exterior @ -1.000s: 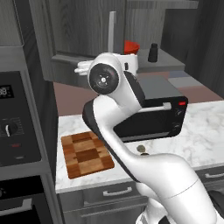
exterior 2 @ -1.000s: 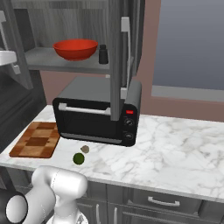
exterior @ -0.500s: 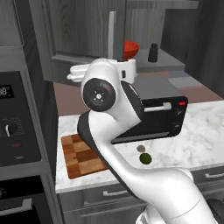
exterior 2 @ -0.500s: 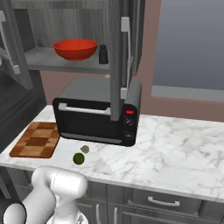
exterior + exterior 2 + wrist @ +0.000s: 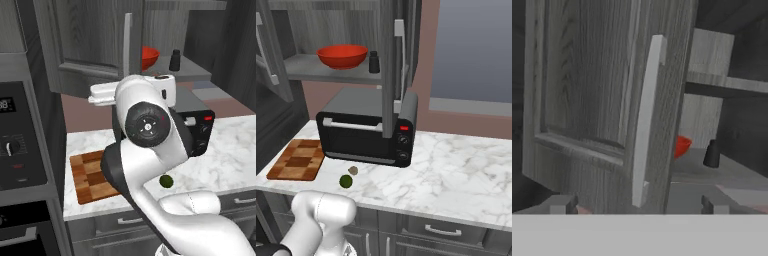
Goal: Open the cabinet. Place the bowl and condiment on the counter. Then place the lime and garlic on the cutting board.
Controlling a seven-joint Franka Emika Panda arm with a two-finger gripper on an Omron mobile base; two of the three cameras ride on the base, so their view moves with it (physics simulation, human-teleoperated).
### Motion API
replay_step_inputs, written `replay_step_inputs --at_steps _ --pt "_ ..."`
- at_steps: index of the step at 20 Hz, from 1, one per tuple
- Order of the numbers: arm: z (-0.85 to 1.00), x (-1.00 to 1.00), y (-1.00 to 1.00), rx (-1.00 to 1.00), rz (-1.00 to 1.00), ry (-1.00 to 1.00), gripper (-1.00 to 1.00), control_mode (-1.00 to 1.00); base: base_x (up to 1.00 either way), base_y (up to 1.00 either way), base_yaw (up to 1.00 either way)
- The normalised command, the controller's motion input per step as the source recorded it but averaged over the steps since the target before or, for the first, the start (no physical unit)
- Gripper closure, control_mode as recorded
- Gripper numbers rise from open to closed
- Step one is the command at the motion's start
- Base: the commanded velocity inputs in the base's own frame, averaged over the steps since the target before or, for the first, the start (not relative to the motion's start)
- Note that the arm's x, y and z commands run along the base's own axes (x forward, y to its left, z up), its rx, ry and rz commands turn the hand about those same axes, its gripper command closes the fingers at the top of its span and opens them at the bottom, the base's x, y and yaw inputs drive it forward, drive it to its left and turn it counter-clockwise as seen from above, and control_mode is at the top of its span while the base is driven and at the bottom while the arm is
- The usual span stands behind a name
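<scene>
Both doors of the cabinet (image 5: pixel 390 65) stand open. On its shelf sit the red bowl (image 5: pixel 342 56) and the dark condiment (image 5: pixel 374 62). In the hand view my gripper (image 5: pixel 637 205) is open, its fingertips (image 5: pixel 562 204) spread wide just short of the door's silver handle (image 5: pixel 646 125), holding nothing; the bowl (image 5: pixel 682 146) and condiment (image 5: pixel 712 154) show past the door edge. The lime (image 5: pixel 346 181) and garlic (image 5: pixel 353 170) lie on the marble counter (image 5: pixel 456 165), right of the chequered cutting board (image 5: pixel 298 160). My arm hides the garlic in the left base view, where the lime (image 5: pixel 166 181) and the board (image 5: pixel 87 175) show.
A black toaster oven (image 5: pixel 366 135) stands on the counter under the shelf, close behind the lime and garlic. A stove (image 5: pixel 20 150) borders the counter's left end. Grey drawers (image 5: pixel 436 230) run below the front edge. Bare marble stretches right of the oven.
The jaws have spread wide and let go of the door handle. The arm's elbow has swung nearer the left base camera, covering more of the oven and board.
</scene>
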Motion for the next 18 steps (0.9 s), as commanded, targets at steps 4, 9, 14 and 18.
replay_step_inputs --at_steps 4,9,14,18 --pt "-0.09 -0.7 -0.23 0.0 0.1 0.11 -1.0 -1.0 0.0 0.0 0.0" --pt "-0.19 -0.65 -0.22 0.0 0.1 0.16 -1.0 -1.0 0.0 0.0 0.0" --pt "-0.24 -0.65 -0.35 0.0 0.08 0.14 -1.0 -1.0 0.0 0.0 0.0" --pt "-0.1 -0.37 -0.49 0.01 0.04 0.05 -1.0 -1.0 0.0 0.0 0.0"
